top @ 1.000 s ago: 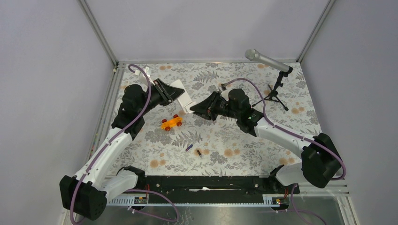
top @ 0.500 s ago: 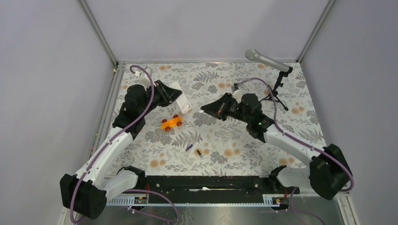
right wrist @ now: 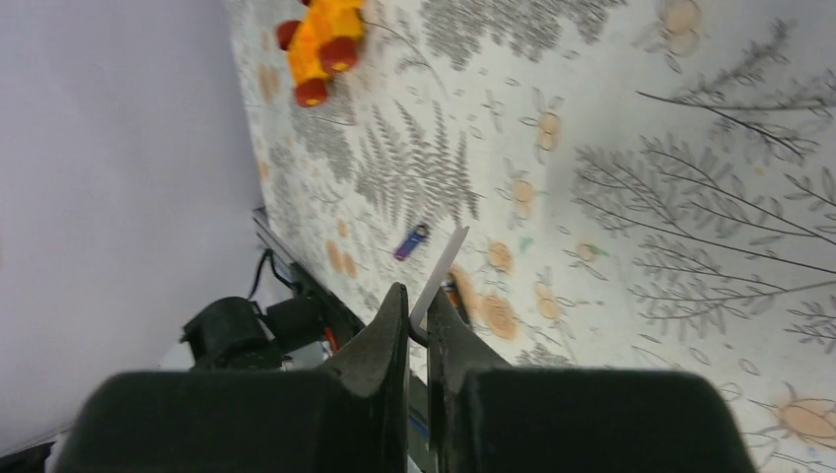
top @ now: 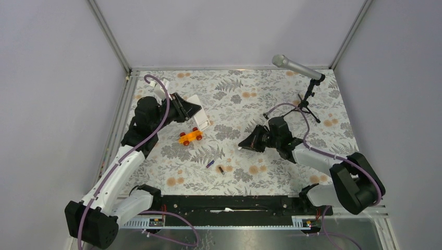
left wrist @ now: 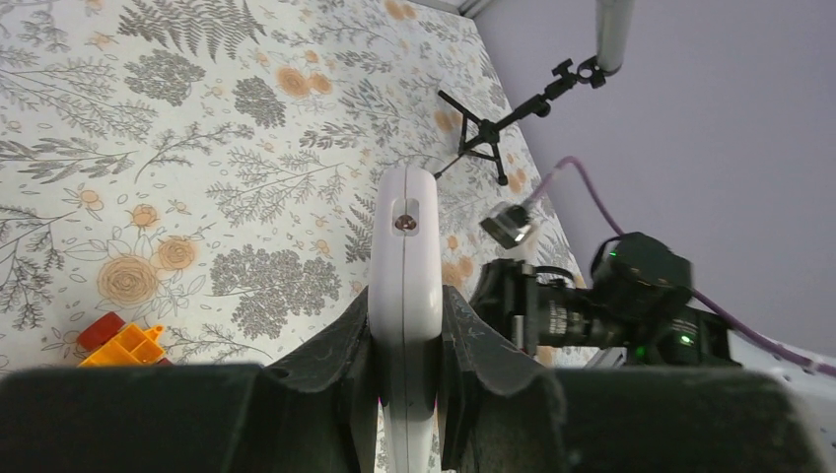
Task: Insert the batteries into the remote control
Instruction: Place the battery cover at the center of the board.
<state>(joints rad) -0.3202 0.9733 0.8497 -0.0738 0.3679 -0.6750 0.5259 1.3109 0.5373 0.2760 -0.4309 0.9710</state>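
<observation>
My left gripper [top: 188, 110] is shut on the white remote control [top: 204, 120] and holds it above the mat at the back left. In the left wrist view the remote [left wrist: 404, 236] stands edge-on between the two pads of that gripper [left wrist: 405, 307]. My right gripper [top: 245, 145] is low over the mat at centre right. It [right wrist: 417, 307] is shut on a thin flat white piece [right wrist: 443, 262]. The blue-purple battery [top: 210, 163] and the dark battery [top: 221, 169] lie side by side on the mat near the front. The blue-purple one also shows in the right wrist view [right wrist: 411, 241].
An orange toy car [top: 191, 136] with red wheels sits on the mat below the remote. A microphone on a small black tripod [top: 307, 91] stands at the back right. Grey walls and metal rails border the floral mat.
My right gripper has pulled away from the remote, moving right and toward the front, carrying the flat white piece. My left gripper has shifted only slightly with the remote.
</observation>
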